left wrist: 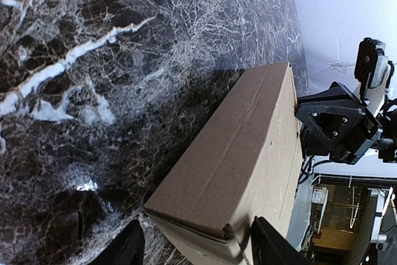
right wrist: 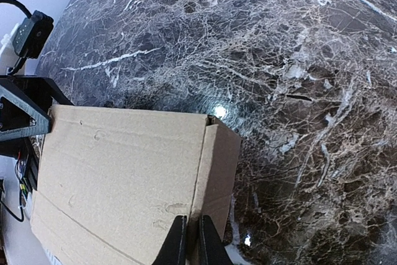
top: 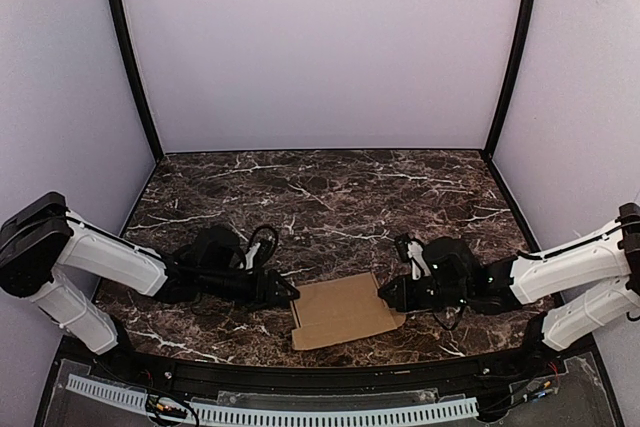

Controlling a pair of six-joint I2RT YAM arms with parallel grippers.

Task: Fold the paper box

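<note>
Lying near the front edge of the dark marble-patterned table, midway between the two arms, the paper box shows as a plain brown cardboard piece with its broad panel facing up and slightly skewed to the table edge.

The left gripper reaches in low from the left and meets the box at its left end. In the left wrist view, the left gripper has its two fingers spread well apart, one on either side of the near end of the paper box. The finger toward the table stands clear of the cardboard, and nothing is clamped between them.

The right gripper reaches in from the right and touches the box at its right end. In the right wrist view, the right gripper has its fingers drawn almost together, pinching the thin cardboard where the top panel of the paper box meets a narrow side panel turned down toward the table.

Each wrist view shows the opposite gripper at the far end of the box.
</note>
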